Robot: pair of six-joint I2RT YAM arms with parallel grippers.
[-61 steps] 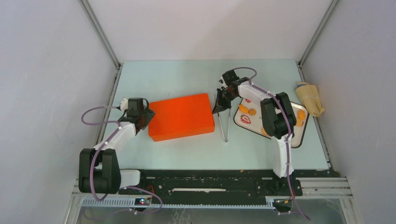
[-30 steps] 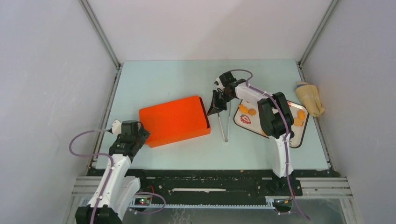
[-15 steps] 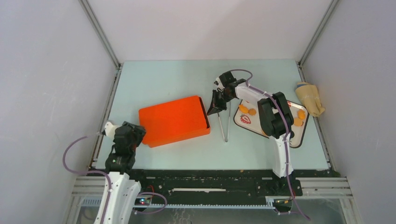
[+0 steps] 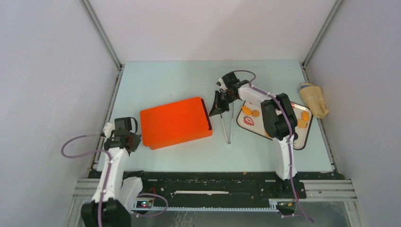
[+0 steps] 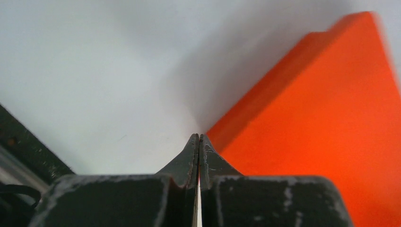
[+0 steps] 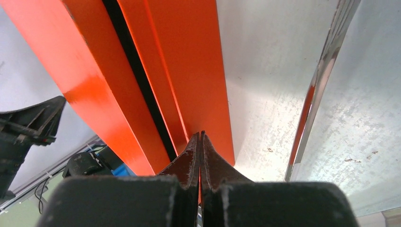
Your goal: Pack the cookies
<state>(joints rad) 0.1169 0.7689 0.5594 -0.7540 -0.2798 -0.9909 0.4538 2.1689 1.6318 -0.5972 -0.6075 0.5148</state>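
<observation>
A: Starting left: left gripper (image 5: 199, 137)?
B: Pinched fully shut, gripping nothing, near the left corner of the box (image 4: 175, 122).
A: Right gripper (image 6: 200, 135)?
B: Pressed shut too, tips against the box's right lip; not pinching it.
A: Cookies (image 4: 251, 112)?
B: Lying on the tray (image 4: 303, 138), right of the tongs (image 4: 227, 126), apart from the box.

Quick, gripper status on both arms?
Left gripper: closed, holding nothing, beside the orange box.
Right gripper: closed, holding nothing, by the box's edge.
</observation>
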